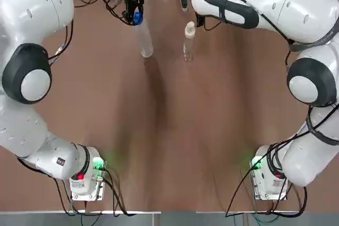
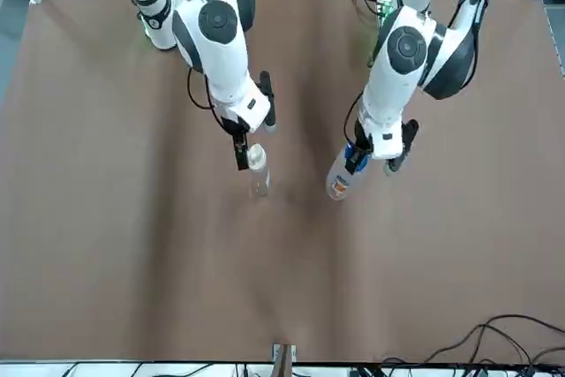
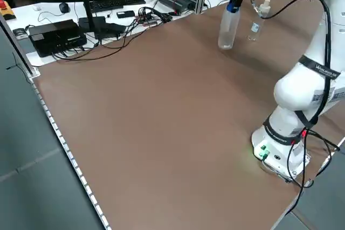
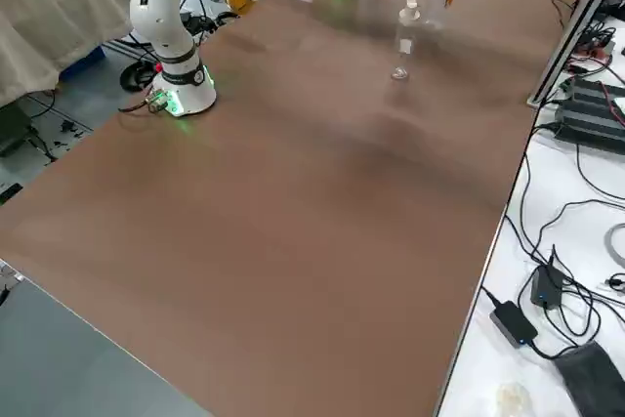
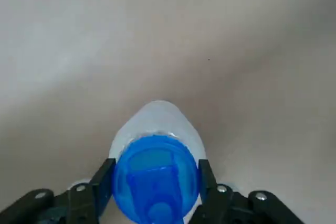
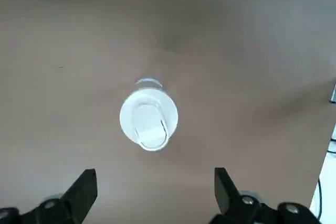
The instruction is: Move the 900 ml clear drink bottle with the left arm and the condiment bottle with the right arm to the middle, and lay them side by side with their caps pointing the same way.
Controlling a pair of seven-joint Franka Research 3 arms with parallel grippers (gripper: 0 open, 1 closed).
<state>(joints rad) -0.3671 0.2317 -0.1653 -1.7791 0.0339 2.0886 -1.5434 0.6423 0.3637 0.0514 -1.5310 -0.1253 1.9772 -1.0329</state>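
Left fingers [image 5: 103, 179] clamp the drink bottle [image 5: 157, 116] cap, neck hidden — right fingers [image 6: 85, 186] spread short of condiment bottle [image 6: 148, 116]

Robotics lab: side bench [image 3: 46, 13] w/ keyboard [image 3: 110, 4], cables [image 3: 141, 15], pwr brick [image 4: 508, 321].

Clear plastic drink bottle [image 1: 144, 39], glossy blue plastic cap [image 5: 155, 177], matt brown table [image 1: 169, 136]

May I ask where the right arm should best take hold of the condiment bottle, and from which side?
Probably the neck just under its white cap, from straight above. The condiment bottle stands upright and slim, and the open right tool is still short of it, with the cap beyond its fingertips. The left tool is shut on the clear drink bottle.
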